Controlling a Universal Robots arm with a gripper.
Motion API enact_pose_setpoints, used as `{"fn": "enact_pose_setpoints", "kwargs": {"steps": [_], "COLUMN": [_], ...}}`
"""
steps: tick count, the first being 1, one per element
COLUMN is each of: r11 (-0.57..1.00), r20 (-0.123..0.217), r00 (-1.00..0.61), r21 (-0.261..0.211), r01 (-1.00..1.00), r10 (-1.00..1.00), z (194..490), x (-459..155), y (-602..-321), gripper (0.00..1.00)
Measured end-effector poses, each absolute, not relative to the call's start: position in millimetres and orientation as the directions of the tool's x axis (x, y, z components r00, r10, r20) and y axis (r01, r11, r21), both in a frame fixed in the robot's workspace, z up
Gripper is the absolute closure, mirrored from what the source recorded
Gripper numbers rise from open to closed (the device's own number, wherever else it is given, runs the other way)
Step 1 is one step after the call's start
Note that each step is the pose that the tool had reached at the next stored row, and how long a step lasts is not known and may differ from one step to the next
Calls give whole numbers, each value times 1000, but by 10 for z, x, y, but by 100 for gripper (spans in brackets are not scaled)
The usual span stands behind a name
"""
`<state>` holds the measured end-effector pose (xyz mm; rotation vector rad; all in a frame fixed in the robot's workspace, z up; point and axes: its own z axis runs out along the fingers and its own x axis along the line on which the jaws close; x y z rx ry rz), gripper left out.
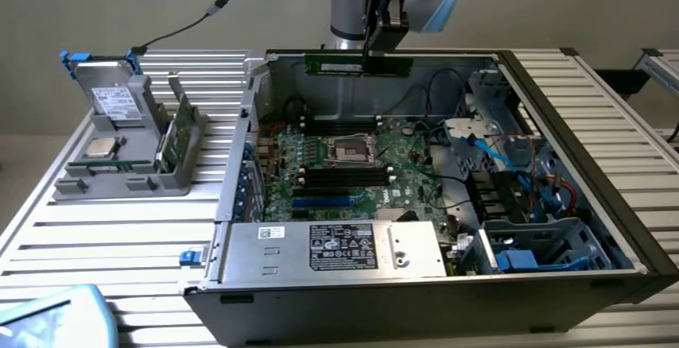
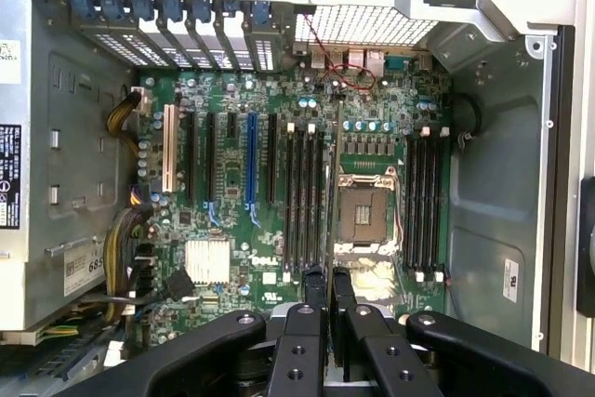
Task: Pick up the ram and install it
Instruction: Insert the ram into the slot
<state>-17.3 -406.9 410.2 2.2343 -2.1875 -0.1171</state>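
Above the far part of the open computer case, in the exterior view, the tool hangs from the arm with its two fingers clamped on the ram. It holds the stick by the upper edge, level and lengthwise, well above the motherboard. So the picking up is done, but the installing is not yet done, because the stick touches no slot. Black memory slots lie on the board on the near side of the processor socket, and they look empty to me. On the desk, at the exterior view's left, stands a grey tray with other parts. In the wrist view the camera looks straight down into the case. The ram is pinched between the fingers and appears edge-on as a thin line, between one bank of memory slots and the processor socket. I judge it is still high above the slots, but I cannot tell whether it is exactly over one.
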Motion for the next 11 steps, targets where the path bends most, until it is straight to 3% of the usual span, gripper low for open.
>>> {"fn": "enact_pose_setpoints", "kwargs": {"steps": [11], "r11": [-23], "r20": [-45], "r00": [20], "r21": [61], "r01": [-998], "r10": [-999], "z": [3981], "x": [-180], "y": [-4068], "gripper": [86]}}
